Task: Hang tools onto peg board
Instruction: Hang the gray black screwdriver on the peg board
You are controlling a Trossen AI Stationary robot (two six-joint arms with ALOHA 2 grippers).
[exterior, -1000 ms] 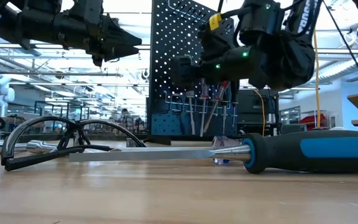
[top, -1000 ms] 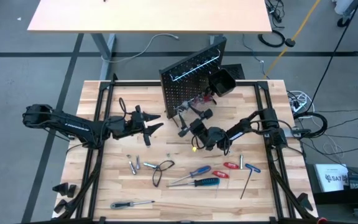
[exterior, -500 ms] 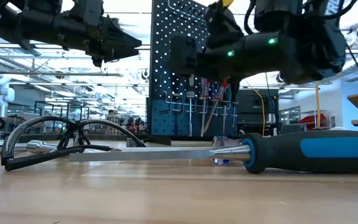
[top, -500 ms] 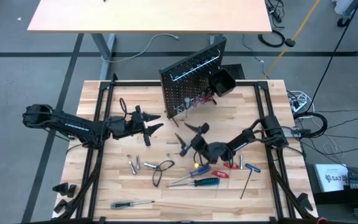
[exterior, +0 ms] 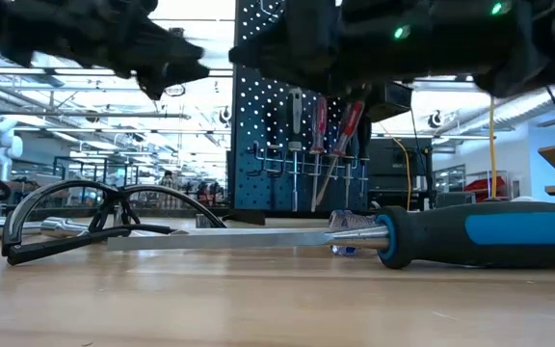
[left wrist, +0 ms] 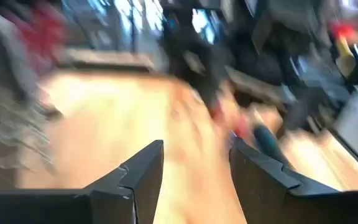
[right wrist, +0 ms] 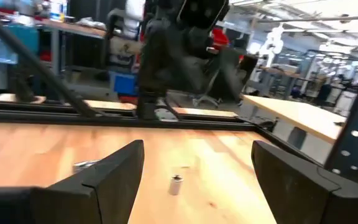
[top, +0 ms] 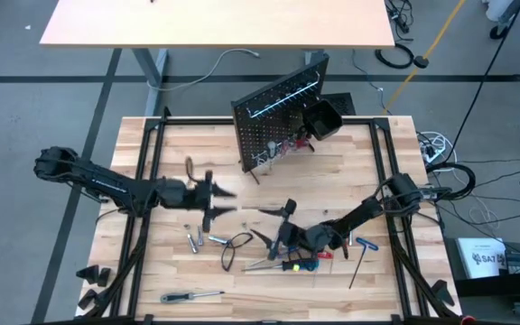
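Reaching for loose tools (top: 289, 259) well in front of the peg board (top: 273, 122), right gripper (top: 273, 227) fingers apart, empty; left gripper (top: 219, 204) likewise. Next: settling over one handle, closing.

The peg board (top: 273, 126) stands at the back middle of the surface (top: 152, 149), with a bin (top: 321, 119) on its right end. Most tools lie near the front: a pair of glasses, bits (top: 196, 241) to its left, screwdrivers (top: 289, 264) to its right, and one screwdriver (top: 190, 295) at the front edge.
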